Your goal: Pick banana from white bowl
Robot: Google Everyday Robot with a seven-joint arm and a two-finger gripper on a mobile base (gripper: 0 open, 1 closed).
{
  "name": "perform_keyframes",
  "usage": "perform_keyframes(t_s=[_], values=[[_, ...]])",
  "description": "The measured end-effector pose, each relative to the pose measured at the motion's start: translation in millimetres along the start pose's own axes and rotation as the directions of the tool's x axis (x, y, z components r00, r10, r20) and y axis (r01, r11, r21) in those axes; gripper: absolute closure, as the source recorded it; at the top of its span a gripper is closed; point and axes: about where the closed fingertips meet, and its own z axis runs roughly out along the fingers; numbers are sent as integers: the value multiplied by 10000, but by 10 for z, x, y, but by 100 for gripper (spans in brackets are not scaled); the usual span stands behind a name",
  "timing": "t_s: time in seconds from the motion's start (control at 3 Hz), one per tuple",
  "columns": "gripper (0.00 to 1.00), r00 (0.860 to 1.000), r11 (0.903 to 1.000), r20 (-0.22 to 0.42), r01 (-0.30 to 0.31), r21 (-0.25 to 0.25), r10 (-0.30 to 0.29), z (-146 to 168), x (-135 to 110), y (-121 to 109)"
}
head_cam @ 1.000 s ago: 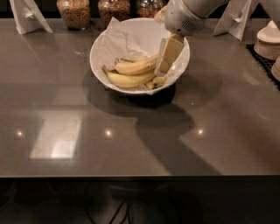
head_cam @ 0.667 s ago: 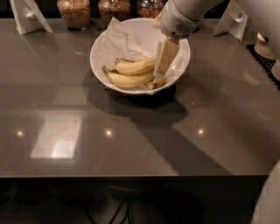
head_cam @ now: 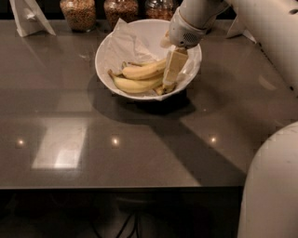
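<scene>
The white bowl [head_cam: 103,52] stands at the back middle of the dark table. At least three bananas lie in it on crumpled white paper [head_cam: 125,44]. The upper one is the pale, slightly curved banana [head_cam: 142,70]. Below it lies a deeper-yellow, more curved banana with a dark stem [head_cam: 132,85]. My gripper [head_cam: 170,78] reaches down into the right side of the bowl from the upper right, at the right ends of these two bananas. It hides those ends.
Three glass jars [head_cam: 78,13] [head_cam: 121,9] [head_cam: 158,7] stand behind the bowl. A white folded paper stand [head_cam: 29,16] is at the back left. My arm [head_cam: 272,32] crosses the upper right, and my body [head_cam: 272,186] fills the lower right corner.
The gripper has moved a little left and lower into the bowl, closer onto the bananas' right ends. My body has come into view at lower right. The bananas lie as before.
</scene>
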Motion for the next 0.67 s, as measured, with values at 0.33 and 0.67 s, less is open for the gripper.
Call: perform_keyframes(t_s=[0.33,0.67], values=[[42,9998,9999,-189,-6,-156,3,58,55,-16],[65,9990,9991,-409,143,-405,-159,1,86,16]])
